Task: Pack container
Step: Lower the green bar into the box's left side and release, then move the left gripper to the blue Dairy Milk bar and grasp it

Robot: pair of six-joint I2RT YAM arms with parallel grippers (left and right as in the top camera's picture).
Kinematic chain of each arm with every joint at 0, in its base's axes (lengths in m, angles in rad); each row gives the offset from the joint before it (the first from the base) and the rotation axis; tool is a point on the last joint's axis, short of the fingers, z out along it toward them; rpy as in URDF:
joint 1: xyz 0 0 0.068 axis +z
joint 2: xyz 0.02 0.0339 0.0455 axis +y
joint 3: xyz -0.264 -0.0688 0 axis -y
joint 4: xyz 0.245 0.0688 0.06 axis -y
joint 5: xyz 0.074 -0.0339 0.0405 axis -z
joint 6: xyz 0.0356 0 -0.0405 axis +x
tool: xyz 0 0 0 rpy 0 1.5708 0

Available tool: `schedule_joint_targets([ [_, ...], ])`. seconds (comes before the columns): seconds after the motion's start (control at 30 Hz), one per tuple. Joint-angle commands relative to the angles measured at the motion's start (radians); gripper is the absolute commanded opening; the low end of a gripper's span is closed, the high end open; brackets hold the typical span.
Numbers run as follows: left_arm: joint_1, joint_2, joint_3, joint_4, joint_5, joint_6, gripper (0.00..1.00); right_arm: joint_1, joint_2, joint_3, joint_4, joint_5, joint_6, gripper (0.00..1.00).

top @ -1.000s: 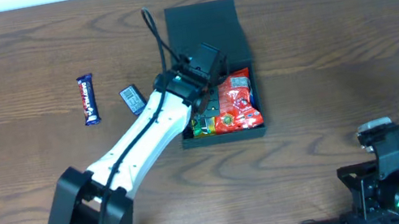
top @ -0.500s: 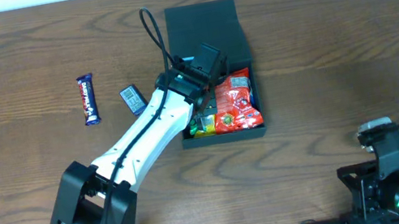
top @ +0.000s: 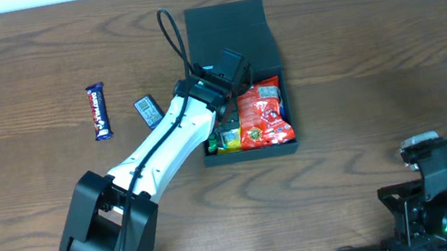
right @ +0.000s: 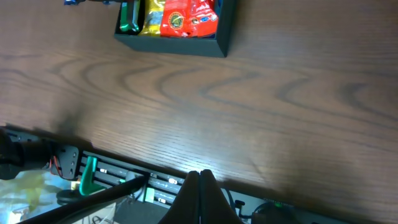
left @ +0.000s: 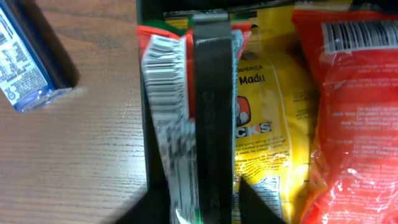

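Note:
The container (top: pixel 229 27), a dark box with its flap lid laid back, sits at the table's middle. It holds a red packet (top: pixel 263 114), a yellow packet (left: pixel 267 124) and a green-and-red packet (left: pixel 165 81) standing on edge against the left wall (left: pixel 142 93). My left gripper (top: pixel 222 118) reaches down into the box's left side. In the left wrist view it (left: pixel 202 186) is open, its fingers straddling the upright packet with a small gap on the right. My right gripper (right: pixel 200 177) is shut and empty at the near table edge.
A purple chocolate bar (top: pixel 98 111) and a small blue-black packet (top: pixel 147 111) lie on the wood to the left of the box. The right arm's base (top: pixel 441 184) sits at the front right corner. In the right wrist view the box (right: pixel 221 31) is far off.
The left jaws have spread apart around the upright packet in the box. The left arm has barely shifted. The right arm has not moved.

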Motion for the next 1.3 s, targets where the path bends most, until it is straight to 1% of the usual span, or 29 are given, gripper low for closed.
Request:
schedule_joint_targets([
  [0.0, 0.007, 0.008, 0.009, -0.002, -0.008, 0.008, 0.64, -0.005, -0.002, 0.009, -0.002, 0.01, 0.002, 0.02],
  [0.07, 0.007, 0.003, 0.013, -0.006, -0.008, 0.007, 0.65, -0.005, -0.002, 0.009, -0.002, 0.01, 0.002, 0.01],
  [0.17, 0.007, -0.031, 0.024, -0.017, -0.009, 0.008, 0.65, -0.005, -0.002, 0.009, -0.006, 0.01, 0.002, 0.01],
  [0.33, 0.007, -0.158, 0.042, -0.016, -0.022, 0.026, 0.65, -0.005, -0.002, 0.009, -0.008, 0.01, 0.002, 0.02],
  [0.43, 0.007, -0.28, 0.043, -0.019, -0.1, 0.044, 0.67, -0.005, -0.002, 0.009, -0.008, 0.01, 0.002, 0.01],
  [0.57, 0.032, -0.416, 0.043, -0.049, -0.304, 0.06, 0.74, -0.006, -0.002, 0.009, -0.007, 0.01, 0.002, 0.01],
  [0.6, 0.055, -0.435, 0.043, -0.066, -0.337, 0.06, 0.75, -0.005, -0.002, 0.009, -0.007, 0.01, 0.002, 0.02],
  [0.67, 0.121, -0.449, 0.043, -0.11, -0.337, 0.054, 0.75, -0.005, -0.002, 0.006, -0.007, 0.01, 0.002, 0.01],
  [0.73, 0.206, -0.444, 0.038, -0.172, -0.325, 0.008, 0.75, -0.005, -0.002, 0.005, -0.007, 0.01, 0.002, 0.02],
  [0.8, 0.3, -0.435, 0.019, -0.203, -0.292, -0.004, 0.74, -0.005, -0.002, 0.005, -0.007, 0.01, 0.002, 0.02],
  [0.87, 0.399, -0.424, -0.011, -0.201, -0.238, -0.002, 0.72, -0.005, -0.002, 0.005, -0.007, 0.01, 0.002, 0.02],
  [0.93, 0.476, -0.418, -0.05, -0.169, -0.183, 0.035, 0.73, -0.005, -0.002, 0.005, -0.007, 0.01, 0.002, 0.02],
  [1.0, 0.546, -0.407, -0.106, -0.098, -0.112, 0.114, 0.75, -0.005, -0.002, 0.005, -0.004, 0.01, 0.001, 0.02],
  [1.07, 0.587, -0.396, -0.155, -0.026, -0.068, 0.184, 0.77, -0.005, -0.002, 0.005, 0.004, 0.01, 0.001, 0.03],
  [1.17, 0.627, -0.356, -0.201, 0.053, -0.064, 0.293, 0.8, -0.005, -0.002, 0.005, 0.016, 0.01, -0.003, 0.03],
  [1.27, 0.643, -0.286, -0.206, 0.097, -0.057, 0.404, 0.81, -0.005, -0.002, 0.005, 0.021, 0.01, -0.01, 0.03],
])
